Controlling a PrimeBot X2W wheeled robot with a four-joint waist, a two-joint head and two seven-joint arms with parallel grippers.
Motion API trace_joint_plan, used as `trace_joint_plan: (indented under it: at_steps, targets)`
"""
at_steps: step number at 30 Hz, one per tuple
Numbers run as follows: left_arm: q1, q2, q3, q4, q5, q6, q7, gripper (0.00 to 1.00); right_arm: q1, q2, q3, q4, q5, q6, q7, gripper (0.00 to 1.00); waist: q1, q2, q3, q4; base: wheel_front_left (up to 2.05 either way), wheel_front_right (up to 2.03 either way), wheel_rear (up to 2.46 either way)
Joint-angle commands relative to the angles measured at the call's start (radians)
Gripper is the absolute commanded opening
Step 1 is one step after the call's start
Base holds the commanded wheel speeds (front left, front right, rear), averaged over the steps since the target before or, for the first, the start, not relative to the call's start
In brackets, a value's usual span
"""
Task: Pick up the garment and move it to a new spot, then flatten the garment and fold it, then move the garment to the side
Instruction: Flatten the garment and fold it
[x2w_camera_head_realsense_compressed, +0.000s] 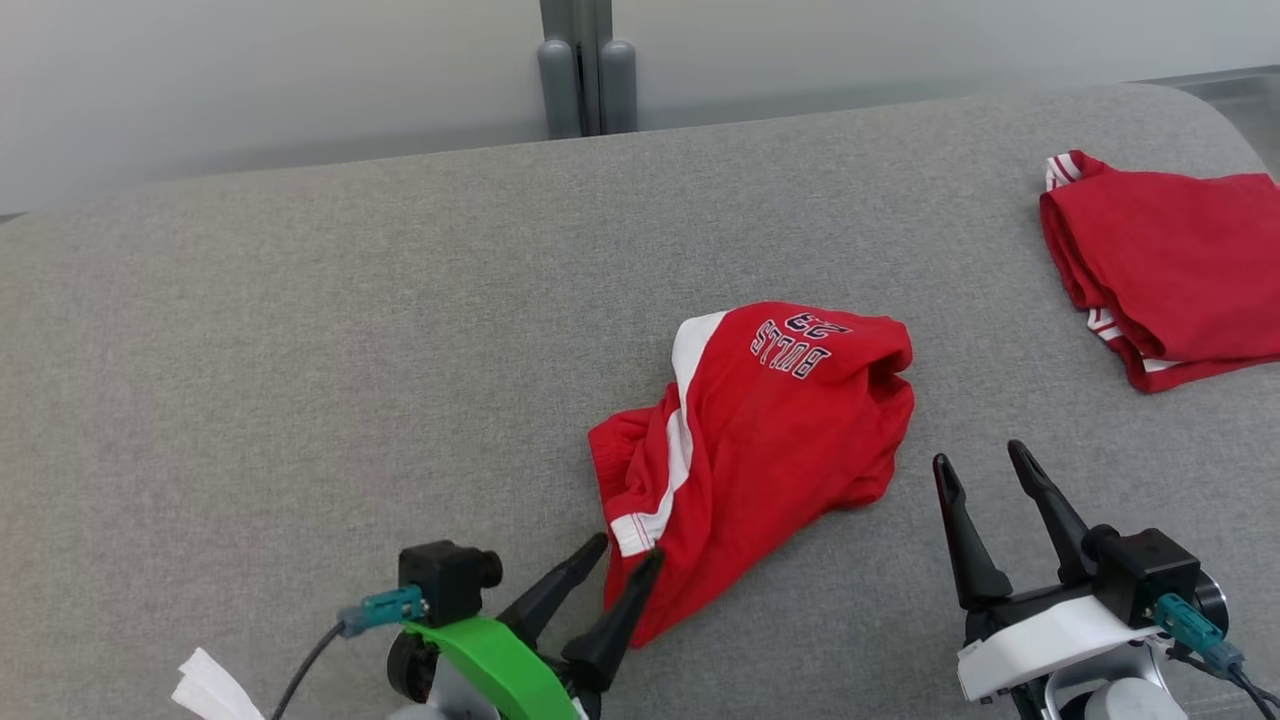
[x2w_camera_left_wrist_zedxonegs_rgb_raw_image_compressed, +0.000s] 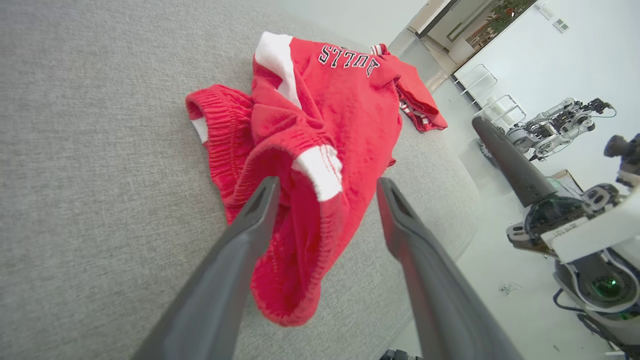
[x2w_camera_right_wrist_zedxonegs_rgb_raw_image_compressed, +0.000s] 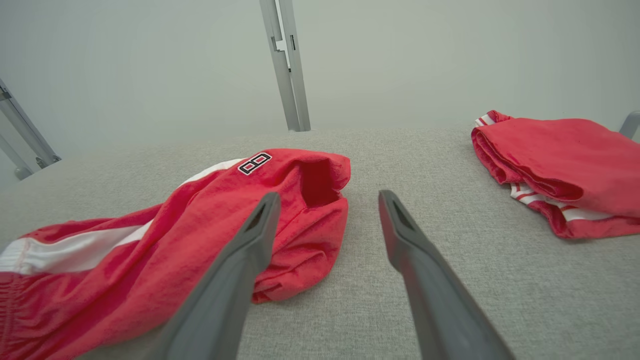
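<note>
You have two red garments on the bench (x2w_camera_head_realsense_compressed: 300, 350), whose top is grey woven fabric with a rounded corner. The task's garment (x2w_camera_head_realsense_compressed: 770, 430) is a pair of soft red shorts with a white side stripe, a ribbed elastic waistband and "BULLS" lettering. It lies crumpled in a heap near the middle. The second garment (x2w_camera_head_realsense_compressed: 1170, 270), red with thin white stripes, sits folded at the far right, well apart. Your left pincer (x2w_camera_head_realsense_compressed: 628, 550) is released, its two dark fingers spread at the heap's near edge by the waistband. Your right pincer (x2w_camera_head_realsense_compressed: 979, 455) is also spread wide, grasping nothing, just right of the heap.
</note>
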Motion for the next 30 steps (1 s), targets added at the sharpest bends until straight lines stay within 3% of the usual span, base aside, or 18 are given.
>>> trace_joint_plan:
  at_steps: [1, 4, 5, 6, 8, 9, 19, 24, 30]
  targets:
    - [0.016, 0.000, 0.019, -0.003, -0.041, -0.010, 0.009, 1.00, -0.003, -0.004, 0.000, 0.001, 0.007, -0.002, 0.000, 1.00, 0.0000, 0.0000, 0.002, -0.010, 0.00, 0.00, 0.00]
    - [0.019, 0.003, 0.044, -0.004, -0.094, -0.018, 0.026, 1.00, -0.003, -0.008, -0.004, -0.001, 0.007, -0.002, 0.000, 1.00, 0.0000, 0.0000, 0.004, -0.021, 0.00, 0.00, 0.00]
    - [0.018, 0.006, 0.048, -0.004, -0.104, -0.018, 0.030, 0.79, -0.001, -0.008, -0.006, -0.002, 0.006, -0.002, 0.000, 1.00, 0.0000, 0.0000, 0.005, -0.023, 0.00, 0.00, 0.00]
    - [0.018, 0.007, 0.048, -0.002, -0.112, -0.020, 0.038, 0.48, 0.003, -0.009, -0.007, -0.002, 0.005, -0.002, 0.000, 1.00, 0.0000, 0.0000, 0.004, -0.027, 0.00, 0.00, 0.00]
    - [0.017, 0.009, 0.045, 0.001, -0.122, -0.022, 0.050, 0.28, 0.007, -0.011, -0.011, -0.002, 0.005, -0.002, 0.000, 1.00, 0.0000, 0.0000, 0.004, -0.031, 0.00, 0.00, 0.00]
    - [0.016, 0.009, 0.046, 0.003, -0.125, -0.023, 0.054, 0.00, 0.008, -0.011, -0.013, -0.002, 0.006, -0.002, 0.000, 1.00, 0.0000, 0.0000, 0.004, -0.034, 0.00, 0.00, 0.00]
    - [-0.070, 0.032, 0.085, 0.009, -0.084, -0.028, 0.017, 0.00, 0.017, -0.012, -0.009, 0.004, 0.006, -0.002, 0.000, 1.00, 0.0000, 0.0000, -0.019, -0.048, 0.00, 0.00, 0.00]
    - [-0.248, 0.060, 0.113, 0.010, -0.027, -0.044, 0.044, 0.00, 0.003, -0.009, 0.011, 0.009, 0.008, -0.002, 0.000, 1.00, 0.0000, 0.0000, -0.043, -0.081, 0.00, 0.00, 0.00]
    - [-0.526, 0.065, 0.082, 0.052, 0.034, -0.070, 0.121, 0.00, -0.025, -0.010, 0.043, 0.020, 0.015, -0.002, 0.000, 1.00, 0.0000, 0.0000, -0.054, -0.184, 0.00, 0.00, 0.00]
